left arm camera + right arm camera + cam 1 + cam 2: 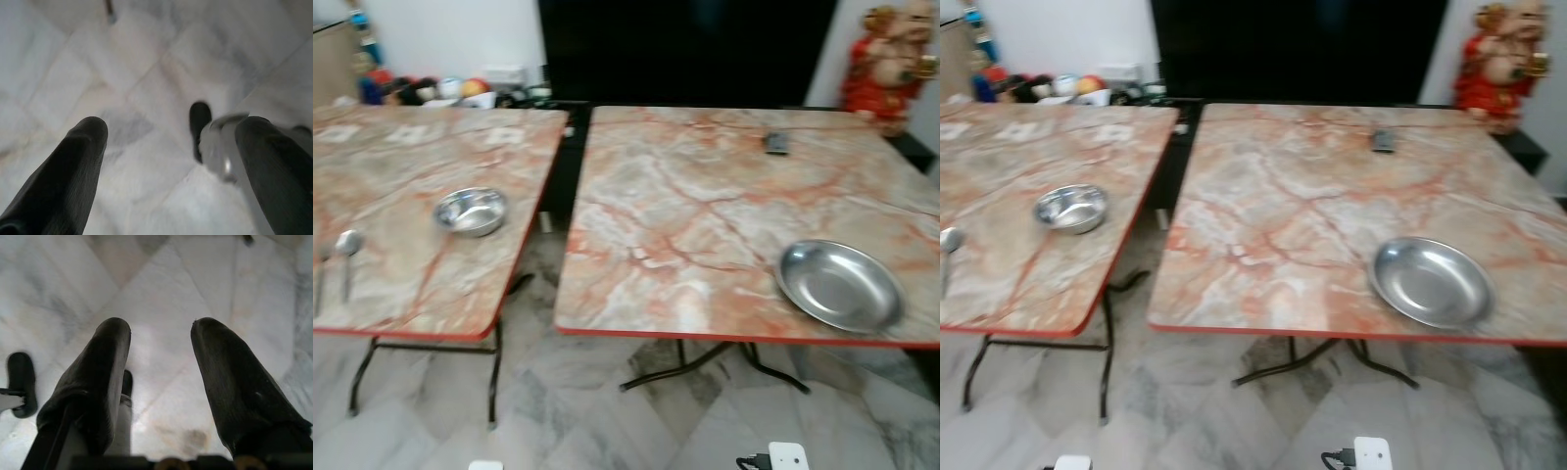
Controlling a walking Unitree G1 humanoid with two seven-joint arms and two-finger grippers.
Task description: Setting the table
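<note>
My left gripper and right gripper hang spread over the pale marble floor. A round steel plate rests on the marble-patterned table; a steel bowl and a spoon rest on the neighbouring table.

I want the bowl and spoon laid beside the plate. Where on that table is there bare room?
The right table is bare left of the plate, out to its near left corner, and behind the plate up to the small dark object. No spot there is crowded. The bowl and spoon sit on the left table.
</note>
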